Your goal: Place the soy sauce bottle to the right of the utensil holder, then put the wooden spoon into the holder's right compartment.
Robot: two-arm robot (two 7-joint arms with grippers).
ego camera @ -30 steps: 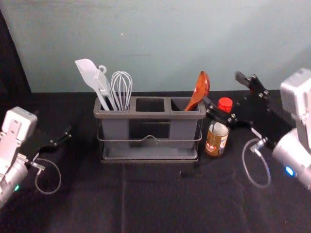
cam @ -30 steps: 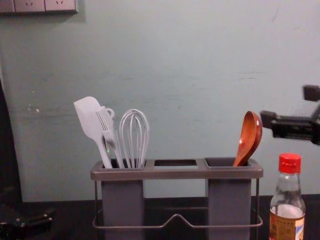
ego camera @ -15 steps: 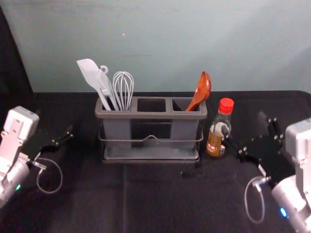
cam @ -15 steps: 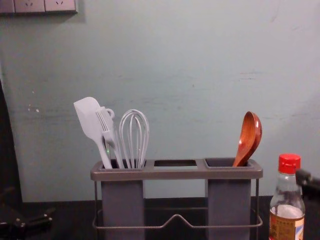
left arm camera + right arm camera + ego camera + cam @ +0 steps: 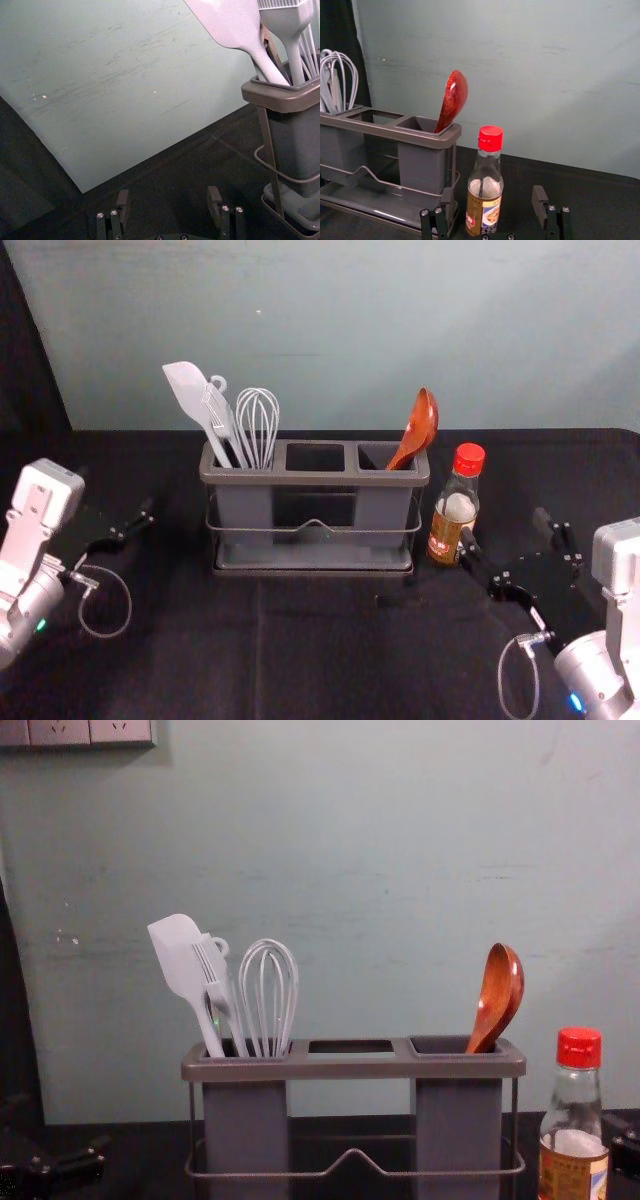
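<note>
The wooden spoon point(image 5: 418, 427) leans in the right compartment of the grey utensil holder point(image 5: 306, 479), bowl up. Just right of the holder the soy sauce bottle point(image 5: 457, 502) stands upright with its red cap on. My right gripper point(image 5: 505, 525) is open, low and in front of the bottle on its right side, holding nothing. In the right wrist view the bottle point(image 5: 485, 185) stands beyond the open right gripper point(image 5: 492, 200), between its fingers' lines. My left gripper point(image 5: 130, 525) waits open at the left; the left wrist view shows the left gripper point(image 5: 167, 202) with nothing between its fingers.
A white spatula point(image 5: 194, 400), a brush point(image 5: 216, 982) and a whisk point(image 5: 257, 426) stand in the holder's left compartment. The wall point(image 5: 330, 330) rises behind the black-covered table point(image 5: 330, 660). Sockets point(image 5: 90, 731) are mounted at the wall's upper left.
My right gripper has come down and away from beside the spoon and bottle cap to a low position near the bottle. Spoon, bottle and holder stand as before.
</note>
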